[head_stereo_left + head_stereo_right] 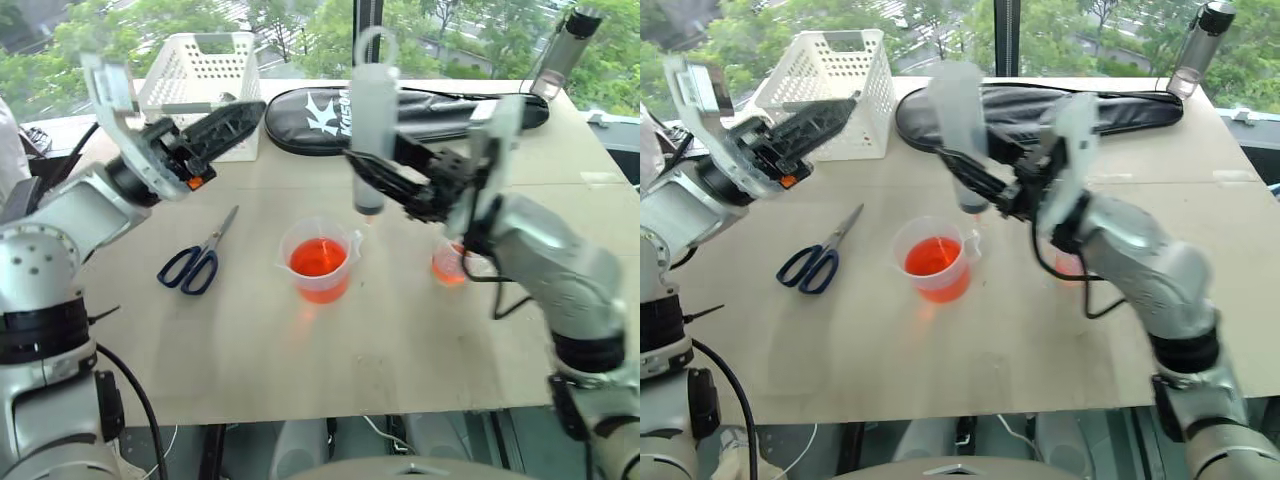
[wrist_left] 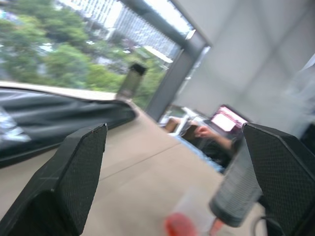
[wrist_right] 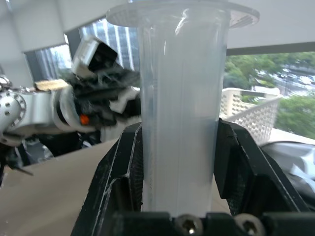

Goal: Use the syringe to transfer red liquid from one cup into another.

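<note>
Occlusions, blur, cropping

My right gripper [image 1: 385, 185] and wrist hide most of the small handled cup [image 1: 449, 266] behind them. The syringe [image 3: 179, 108] is cropped below my fingers [image 3: 118, 182]; its tip [image 1: 368, 212] is blurred.

Looks like an office or lab space set up as a robot test bench, upper floor I think. I see a plain wood-topped table [image 1: 300, 370] pushed against big windows [image 1: 480, 30] with treetops and building roofs outside. Left wrist view catches a person's arm [image 2: 216, 138] at a lit laptop screen [image 2: 227, 119] past the table end, plus grey blinds or wall panels. Bench props point to a staged demo: white plastic basket [image 1: 205, 75], black zip case [image 1: 400, 115], blue-handled scissors [image 1: 195, 258], a dark-capped bottle [image 1: 565, 45], clear measuring cups [image 1: 320, 262] of red liquid. No real lab gear around.
</note>
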{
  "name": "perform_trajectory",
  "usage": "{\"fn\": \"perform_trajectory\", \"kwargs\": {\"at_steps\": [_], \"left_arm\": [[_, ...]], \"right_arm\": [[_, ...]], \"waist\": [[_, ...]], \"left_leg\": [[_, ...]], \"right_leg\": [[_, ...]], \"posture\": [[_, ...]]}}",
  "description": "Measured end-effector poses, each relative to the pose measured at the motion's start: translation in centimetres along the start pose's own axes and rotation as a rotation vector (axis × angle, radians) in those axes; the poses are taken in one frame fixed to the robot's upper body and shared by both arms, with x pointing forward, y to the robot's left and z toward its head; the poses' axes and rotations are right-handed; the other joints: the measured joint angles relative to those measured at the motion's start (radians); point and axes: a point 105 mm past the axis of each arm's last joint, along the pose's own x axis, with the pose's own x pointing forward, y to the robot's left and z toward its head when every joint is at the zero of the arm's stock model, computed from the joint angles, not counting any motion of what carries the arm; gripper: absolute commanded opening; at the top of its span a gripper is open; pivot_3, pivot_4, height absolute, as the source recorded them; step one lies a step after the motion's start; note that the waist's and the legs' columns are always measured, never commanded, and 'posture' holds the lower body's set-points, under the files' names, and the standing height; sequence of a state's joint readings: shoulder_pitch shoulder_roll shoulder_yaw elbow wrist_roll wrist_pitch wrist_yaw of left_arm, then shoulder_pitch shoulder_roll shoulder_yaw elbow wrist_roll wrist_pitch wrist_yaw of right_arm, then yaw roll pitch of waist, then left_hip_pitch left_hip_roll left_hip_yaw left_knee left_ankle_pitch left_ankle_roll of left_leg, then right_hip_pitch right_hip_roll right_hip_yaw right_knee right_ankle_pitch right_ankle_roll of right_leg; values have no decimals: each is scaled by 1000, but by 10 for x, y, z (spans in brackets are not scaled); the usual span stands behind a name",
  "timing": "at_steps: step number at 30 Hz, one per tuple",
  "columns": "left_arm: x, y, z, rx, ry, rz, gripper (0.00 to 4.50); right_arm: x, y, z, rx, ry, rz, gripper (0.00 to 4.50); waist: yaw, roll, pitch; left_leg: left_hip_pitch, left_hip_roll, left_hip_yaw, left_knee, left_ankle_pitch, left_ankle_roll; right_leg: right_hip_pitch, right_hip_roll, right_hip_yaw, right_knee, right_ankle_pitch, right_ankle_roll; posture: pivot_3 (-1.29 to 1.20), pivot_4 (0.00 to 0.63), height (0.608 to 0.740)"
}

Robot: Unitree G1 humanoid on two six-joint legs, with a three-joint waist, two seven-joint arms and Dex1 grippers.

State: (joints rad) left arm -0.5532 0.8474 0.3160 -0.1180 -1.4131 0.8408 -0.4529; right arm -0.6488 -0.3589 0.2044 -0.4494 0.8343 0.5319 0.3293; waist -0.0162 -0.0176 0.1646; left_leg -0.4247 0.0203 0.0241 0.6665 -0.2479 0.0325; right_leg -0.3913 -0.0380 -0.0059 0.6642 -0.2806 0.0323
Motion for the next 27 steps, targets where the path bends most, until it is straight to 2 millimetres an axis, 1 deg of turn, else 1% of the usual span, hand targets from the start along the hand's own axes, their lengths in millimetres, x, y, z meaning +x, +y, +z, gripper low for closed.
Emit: {"fn": "perform_trajectory", "kwargs": {"at_steps": [1, 2, 4, 5, 7, 9, 11, 13, 17, 18, 19, 21, 23, 26, 27], "left_arm": [[1, 0, 0, 12, 5, 4, 4500], [2, 1, 0, 51, 31, 20, 4500], [3, 1, 4, 112, 58, 31, 4500], [6, -2, 10, 158, 68, 15, 4500], [10, -9, 19, 198, 58, -25, 4500], [11, -14, 27, 222, 60, -65, 4500], [8, -20, 29, 243, 110, -122, 4500], [5, -23, 30, 220, 139, -168, 4500], [-1, -24, 37, 169, 171, -220, 4500], [-4, -26, 43, 166, 172, -238, 4500], [-4, -26, 44, 173, 183, -250, 4500], [-3, -22, 43, 188, 215, -251, 4500], [-2, -23, 43, 210, 230, -258, 4500], [2, -23, 38, 272, 262, -261, 4500], [3, -24, 35, 317, 277, -259, 4500]], "right_arm": [[5, 1, -4, -2, -1, 25, 1547], [13, 4, -12, -4, 1, 70, 1547], [19, 10, -16, 9, -7, 116, 1547], [22, 13, -19, 13, -11, 152, 1546], [25, 19, -25, 8, -4, 196, 1544], [28, 20, -33, 4, 11, 212, 1544], [30, 18, -43, -14, 35, 217, 1534], [31, 16, -49, -21, 54, 214, 1529], [33, 17, -50, -34, 48, 214, 1529], [34, 15, -53, -36, 54, 204, 1529], [34, 12, -55, -46, 62, 189, 1529], [36, 7, -60, -61, 78, 148, 1529], [38, 4, -64, -78, 90, 122, 1529], [40, 1, -63, -114, 90, 87, 1526], [41, 1, -63, -128, 87, 77, 1525]], "waist": [[1, -1, -1], [5, -1, 0], [8, -1, 0], [9, -2, 0], [8, -2, 0], [5, -2, 0], [2, -2, 0], [1, -2, 0], [1, -2, 0], [1, -2, 0], [1, -2, 0], [4, -2, 0], [3, -2, 0], [2, -2, 0], [2, -2, 0]], "left_leg": [[-6, 0, -1, 1, 0, 0], [-8, 0, -3, 2, 0, -1], [-8, 0, -3, 2, 0, -1], [-8, 0, -3, 2, 0, -1], [-6, -2, -2, 3, 1, -1], [-6, -2, -2, 4, 1, -1], [-4, -2, -1, 4, 1, -1], [-3, -1, -1, 4, 1, -1], [-4, -1, -1, 4, 1, -2], [-4, -1, -1, 4, 1, -2], [-4, -1, -1, 4, 1, -2], [-5, -1, -1, 4, 1, -2], [-6, -2, -1, 4, 1, -2], [-6, -1, -1, 4, 1, -2], [-6, -1, -1, 4, 1, -2]], "right_leg": [[-6, 0, -1, 1, 0, 0], [-8, 0, -3, 3, 0, 0], [-8, 0, -3, 4, 0, 0], [-8, 1, -4, 5, 0, 0], [-7, 1, -5, 7, 0, 0], [-7, 1, -5, 9, 0, 0], [-8, 2, -4, 13, 0, 0], [-8, 3, -4, 14, 0, -1], [-9, 4, -4, 14, 0, -1], [-9, 3, -4, 14, 0, -1], [-9, 3, -4, 14, 0, -1], [-9, 3, -4, 14, 0, -1], [-10, 3, -4, 14, 0, -1], [-11, 3, -4, 14, 0, -1], [-11, 3, -3, 14, 0, -1]], "posture": [[0, 150, 724], [0, 150, 724], [0, 150, 724], [0, 150, 724], [0, 150, 724], [0, 150, 724], [0, 150, 724], [0, 150, 724], [0, 150, 724], [0, 150, 724], [0, 150, 724], [0, 150, 724], [0, 150, 724], [0, 150, 724], [0, 150, 724]]}}
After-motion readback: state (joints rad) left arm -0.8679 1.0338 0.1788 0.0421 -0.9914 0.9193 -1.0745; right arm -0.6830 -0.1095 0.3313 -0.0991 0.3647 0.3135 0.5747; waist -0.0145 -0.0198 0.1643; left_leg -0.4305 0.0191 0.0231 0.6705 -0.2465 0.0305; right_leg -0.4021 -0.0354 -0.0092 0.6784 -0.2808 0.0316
